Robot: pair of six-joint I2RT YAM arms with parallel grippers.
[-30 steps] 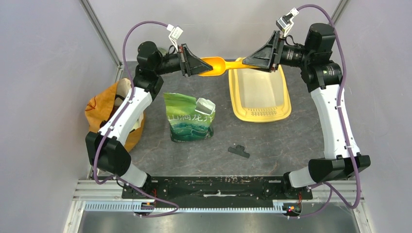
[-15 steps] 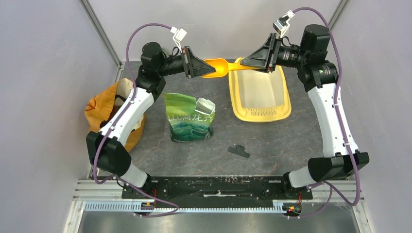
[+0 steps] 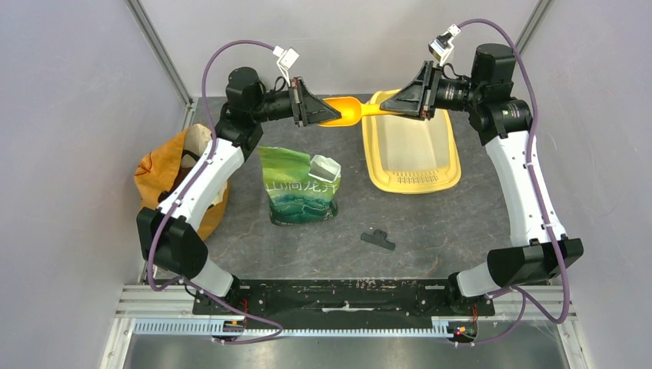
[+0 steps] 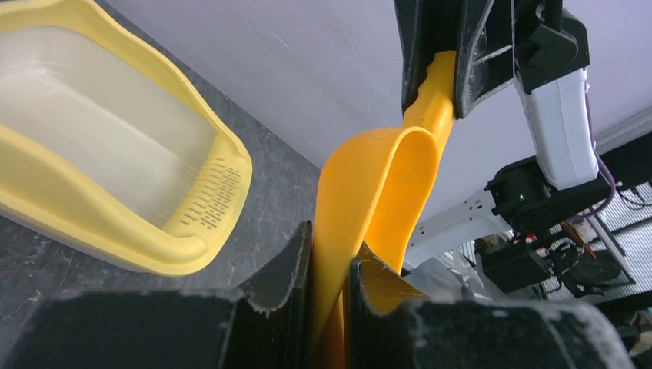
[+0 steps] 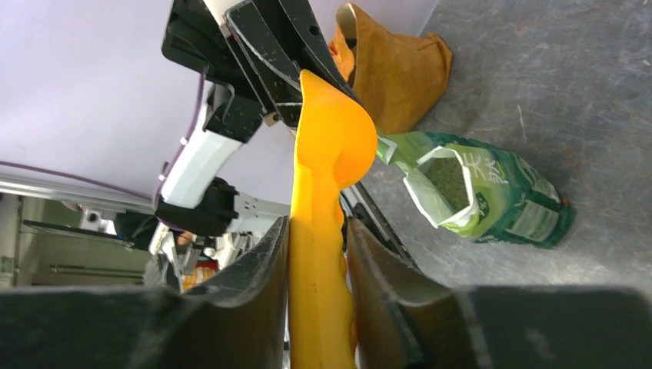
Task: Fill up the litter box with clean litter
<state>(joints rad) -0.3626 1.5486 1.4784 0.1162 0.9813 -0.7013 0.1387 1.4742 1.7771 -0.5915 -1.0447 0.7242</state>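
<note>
pinching the scoop [image 4: 377,184] by its bowl, left gripper [image 4: 330,254]; right gripper [image 5: 317,231] straddles the handle [image 5: 314,192], can't tell if clamped; early release drops it.

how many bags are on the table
2: the orange-yellow bag at the far left, partly covered, and the open green pouch near the middle, left of the litter box. None seems hidden.

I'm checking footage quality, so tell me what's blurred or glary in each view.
Top external: even light, all sharp. Left wrist: the left tool is blurred up close, the orange plastic scoop crisp. Right wrist: the right tool is blurred at the bottom edge, the green printed pouch sharp. No strong glare.
</note>
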